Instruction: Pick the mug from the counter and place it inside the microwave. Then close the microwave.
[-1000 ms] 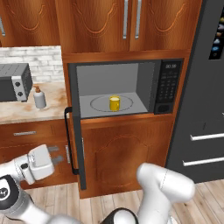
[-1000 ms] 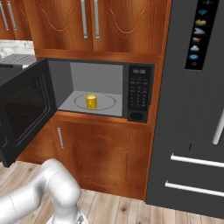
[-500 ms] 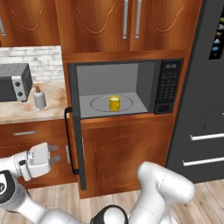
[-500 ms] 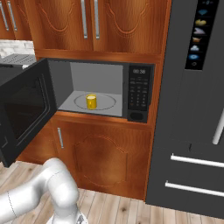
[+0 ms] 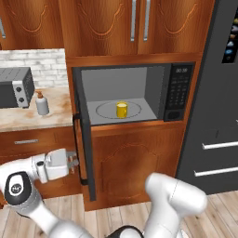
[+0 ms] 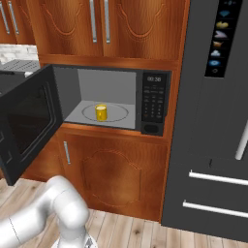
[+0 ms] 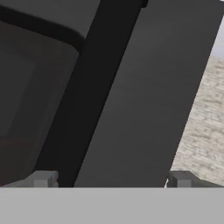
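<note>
The fingers (image 5: 74, 160) are standing spread wide and pinching nothing, sitting low and to the left of the open cavity. Right in front of them is hanging the dark window door (image 5: 82, 139) of the large built-in black microwave (image 5: 139, 95), swung out toward the room. Its black bar handle (image 5: 80, 149) is running vertically, just beyond the fingertips and already touched; in the hand view the handle (image 7: 87, 87) is crossing the frame as a long, dark, slanted strip between the two tips, so its long axis is lying across the gap between them. That is the relation the current push probably turns on: the door's outer face lies straight ahead of the fingers, hinged on the cavity's left side, and would have to swing away to the right. Farther off, up and to the right of the fingers, the small plain yellow cylindrical mug (image 5: 122, 109) is already standing upright on the round glass turntable (image 5: 104, 110) inside the grey interior. Away to the left, the beige marbled worktop (image 5: 23, 118) is carrying a white bottle (image 5: 42, 103).
</note>
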Available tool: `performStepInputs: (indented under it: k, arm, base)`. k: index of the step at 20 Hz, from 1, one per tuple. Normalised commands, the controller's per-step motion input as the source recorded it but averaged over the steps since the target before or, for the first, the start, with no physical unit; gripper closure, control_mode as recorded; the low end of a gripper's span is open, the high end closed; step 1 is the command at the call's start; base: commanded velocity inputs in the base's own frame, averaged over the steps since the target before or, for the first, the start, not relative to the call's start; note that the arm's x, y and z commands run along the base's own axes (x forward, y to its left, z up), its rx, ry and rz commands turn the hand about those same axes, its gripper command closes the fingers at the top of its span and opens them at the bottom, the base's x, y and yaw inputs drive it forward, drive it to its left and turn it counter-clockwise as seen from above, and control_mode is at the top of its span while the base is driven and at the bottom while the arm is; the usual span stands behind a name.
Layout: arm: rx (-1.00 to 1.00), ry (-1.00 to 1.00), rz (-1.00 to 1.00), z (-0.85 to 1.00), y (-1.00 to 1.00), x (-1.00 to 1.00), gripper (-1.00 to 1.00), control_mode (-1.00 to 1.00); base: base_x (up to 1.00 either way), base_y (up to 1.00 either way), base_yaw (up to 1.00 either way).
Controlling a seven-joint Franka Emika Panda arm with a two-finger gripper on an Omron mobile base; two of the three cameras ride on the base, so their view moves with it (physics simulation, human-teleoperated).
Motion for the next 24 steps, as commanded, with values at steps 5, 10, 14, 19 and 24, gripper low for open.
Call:
performStepInputs:
  k: [5,10,14,19,24]
  arm:
    - [0.0,0.09,0.13,0.1,-0.49,0.0,-1.0,-1.0]
    - [-0.01,0.1,0.13,0.2,-0.49,0.0,-1.0,-1.0]
    - [-0.01,0.12,0.12,0.19,-0.51,0.0,-1.0,-1.0]
    - [-0.01,0.11,0.09,0.17,-0.54,0.14,-1.0,-1.0]
    - [0.0,0.06,0.08,0.21,-0.54,0.22,-1.0,-1.0]
  base:
    - [0.0,0.0,0.0]
    - [0.0,0.0,0.0]
    - [0.0,0.0,0.0]
    - [0.0,0.0,0.0]
    - [0.0,0.0,0.0]
